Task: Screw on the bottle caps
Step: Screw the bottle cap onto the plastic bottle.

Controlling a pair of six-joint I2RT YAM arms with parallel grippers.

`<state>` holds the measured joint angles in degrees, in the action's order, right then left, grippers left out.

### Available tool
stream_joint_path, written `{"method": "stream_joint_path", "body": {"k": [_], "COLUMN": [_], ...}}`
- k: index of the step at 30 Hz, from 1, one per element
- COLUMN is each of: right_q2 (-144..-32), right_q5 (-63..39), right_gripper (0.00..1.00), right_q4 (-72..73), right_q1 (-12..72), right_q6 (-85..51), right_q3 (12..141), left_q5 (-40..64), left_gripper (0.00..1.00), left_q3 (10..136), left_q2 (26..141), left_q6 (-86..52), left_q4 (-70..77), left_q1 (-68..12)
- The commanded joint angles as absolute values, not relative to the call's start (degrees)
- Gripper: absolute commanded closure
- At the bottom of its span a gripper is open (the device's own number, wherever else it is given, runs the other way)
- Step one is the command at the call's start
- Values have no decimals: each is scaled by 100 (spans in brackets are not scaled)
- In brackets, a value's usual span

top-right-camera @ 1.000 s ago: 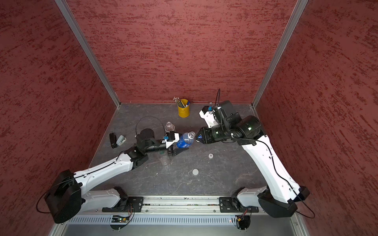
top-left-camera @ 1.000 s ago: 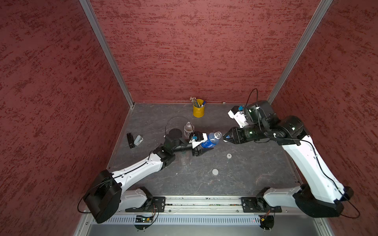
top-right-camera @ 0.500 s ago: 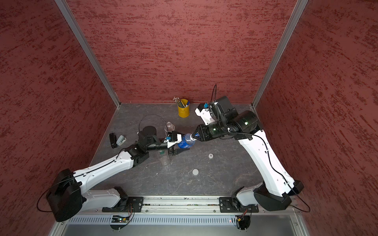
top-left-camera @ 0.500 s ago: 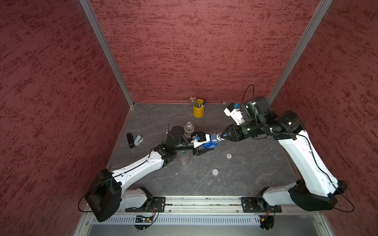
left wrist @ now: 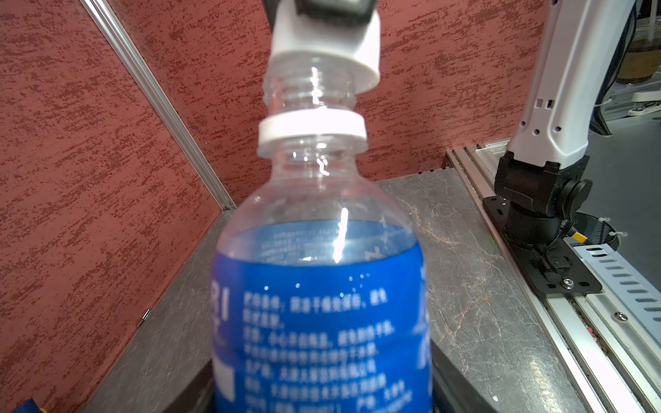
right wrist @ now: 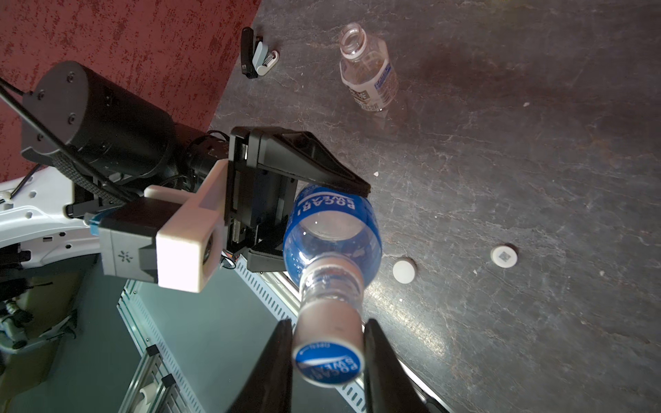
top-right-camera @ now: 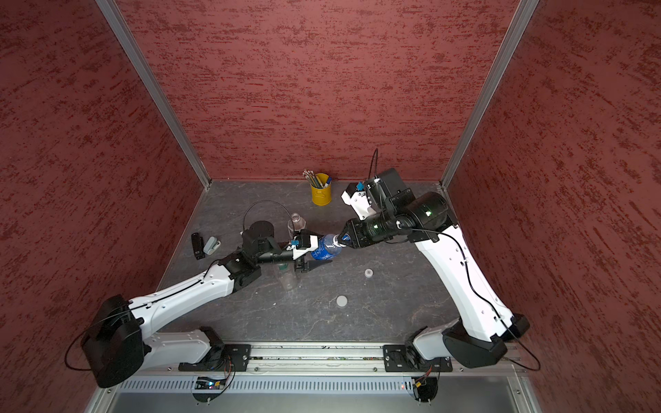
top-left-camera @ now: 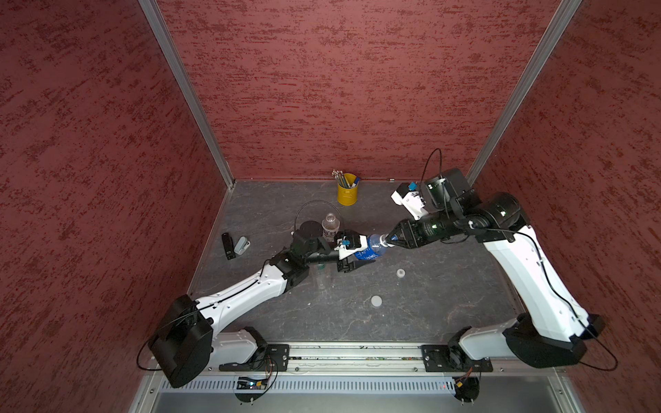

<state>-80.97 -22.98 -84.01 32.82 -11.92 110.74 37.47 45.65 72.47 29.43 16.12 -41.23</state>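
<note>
My left gripper [top-left-camera: 357, 255] is shut on the blue-labelled bottle [top-left-camera: 368, 250] [left wrist: 322, 304], which it holds mouth up above the table. My right gripper [right wrist: 327, 343] is shut on the blue-and-white cap [right wrist: 327, 352] [left wrist: 323, 46]. The cap sits askew over the bottle's mouth, with the neck threads showing below it. The white-labelled bottle [top-left-camera: 330, 227] [right wrist: 370, 71] stands open behind the left wrist. A clear bottle with a green band [top-left-camera: 321, 277] stands under the left arm. On the table lie a small marked cap [top-left-camera: 400, 273] [right wrist: 503, 256] and a wide white cap [top-left-camera: 376, 301] [right wrist: 404, 271].
A yellow pencil cup [top-left-camera: 347, 191] stands at the back wall. A black object [top-left-camera: 228, 246] and a grey one [top-left-camera: 242, 245] lie by the left wall. The arm bases are fixed to a metal rail [top-left-camera: 357, 357] along the table's front edge.
My right gripper has moved left with the cap and closed the gap to the bottle's mouth. The left gripper has kept hold of the bottle and shifted only slightly.
</note>
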Motion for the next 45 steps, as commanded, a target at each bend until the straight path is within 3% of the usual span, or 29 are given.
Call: {"method": "stream_joint_path", "body": {"k": [1,21,26,36,42,45], "right_q2": [-8173,-8378,-8445,-8508,-8620,-8732], "right_q5": [-2291,-3066,-2938,-3828,-3306,-2585], "right_gripper": [71,69,69,69,69,71], "right_q4": [-8543,-8366,-8544,-8482,-8630,-8716], "right_q1": [3209,3215,3217,3217,3217,3211], "right_q6": [-1089,-797,-607,-125,218,183], "right_q3": [11057,10915,10771,10600,10634,10697], "left_q5": [3902,3990,3913,4239,4371,4326], "left_gripper": [34,34,34,33,35,38], "left_q3": [4518,4772,4605,4798,4912,5049], "left_q2": [7128,7317,7308,7273,7356,7365], "left_q6": [3061,3225,2933,3038,2648,2581], "left_q4": [1820,1796,2363,2171,2314,2155], "left_q1": [-4190,-4392,-4430,-4428,-4395,-4393]}}
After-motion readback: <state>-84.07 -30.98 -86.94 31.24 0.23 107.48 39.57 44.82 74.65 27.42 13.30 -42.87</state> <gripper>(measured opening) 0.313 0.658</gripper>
